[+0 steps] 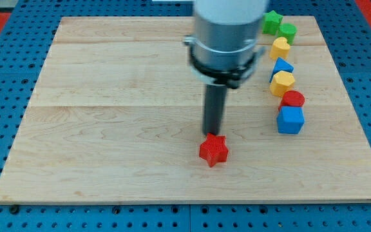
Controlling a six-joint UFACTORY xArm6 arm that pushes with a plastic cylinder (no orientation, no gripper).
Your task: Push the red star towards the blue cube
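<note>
The red star (214,151) lies on the wooden board a little right of centre, toward the view's bottom. My tip (210,133) stands right at the star's upper edge, touching or nearly touching it. The blue cube (290,120) sits to the star's right and slightly higher in the view, at the lower end of a column of blocks.
Above the blue cube, a column runs up the board's right side: a red cylinder (293,99), a yellow hexagonal block (281,83), a blue block (281,66), a yellow block (279,47), and two green blocks (287,31) (272,21). The wooden board (108,116) lies on a blue pegboard.
</note>
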